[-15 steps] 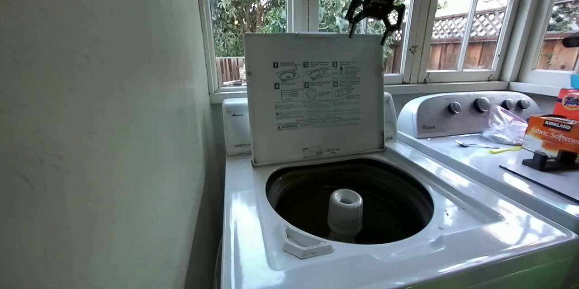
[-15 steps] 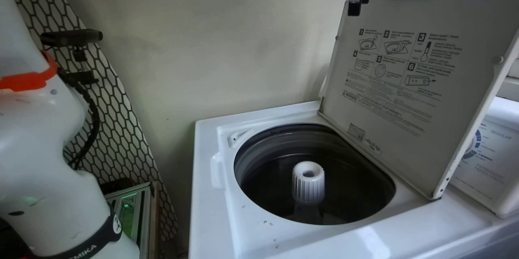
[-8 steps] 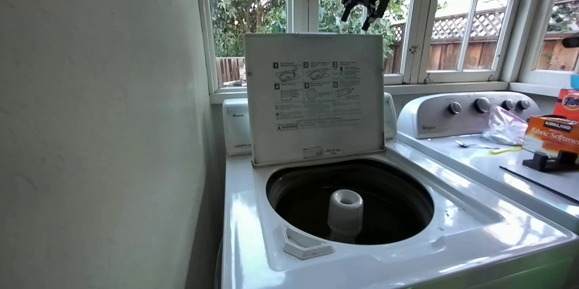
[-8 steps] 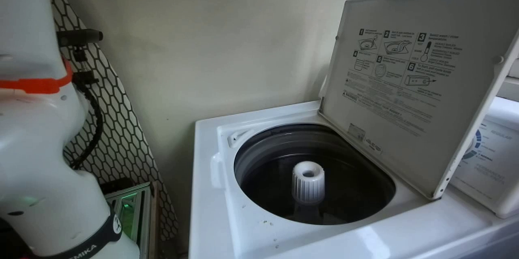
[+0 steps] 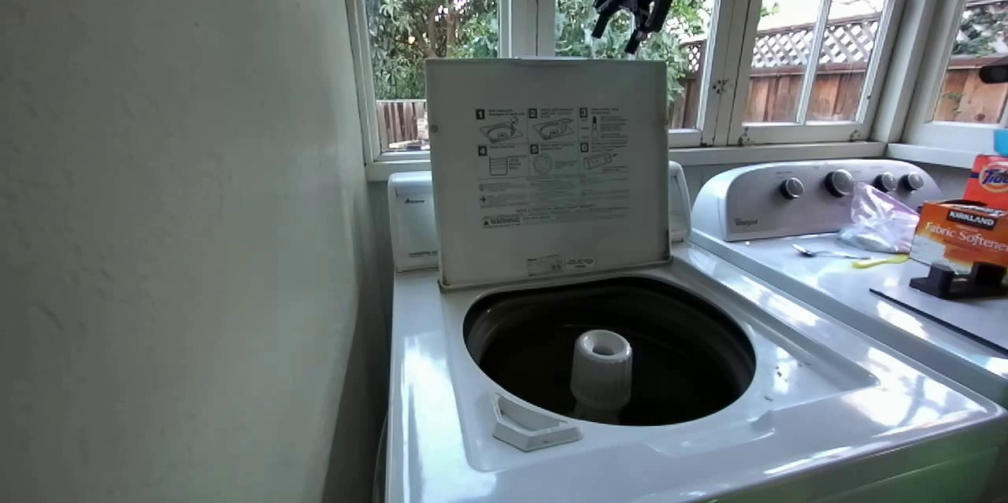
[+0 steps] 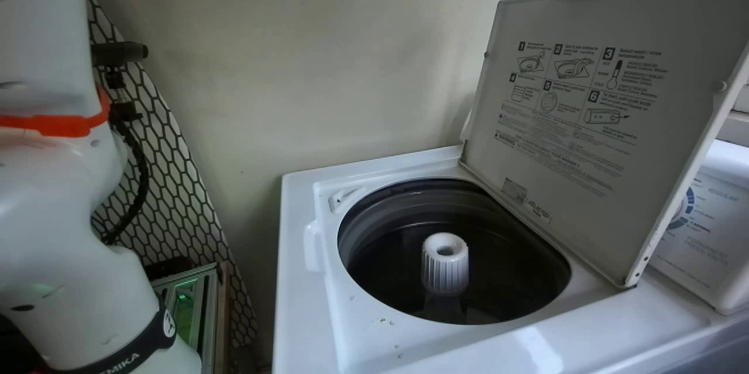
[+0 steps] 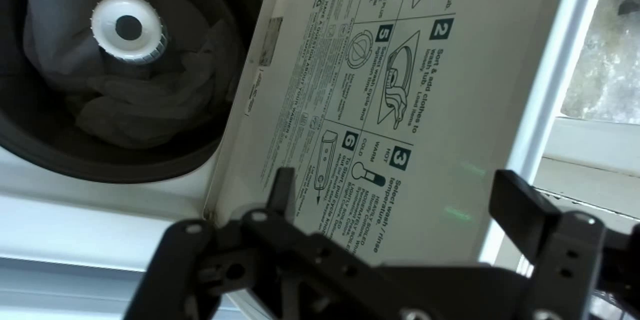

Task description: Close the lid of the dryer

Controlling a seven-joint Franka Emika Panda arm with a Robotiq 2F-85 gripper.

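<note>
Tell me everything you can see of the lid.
The lid is a large, flat, squarish white panel, apparently painted metal. The visible face bears printed instructions in six numbered steps, with labels below. It stands open, tilted back, in front of the raised back panel, its lower edge along the rear of the tub opening in the washing machine. The open gripper hangs above it; no contact shows.

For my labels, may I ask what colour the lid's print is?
The lid's print is mainly black, clearest in the wrist view.
</note>
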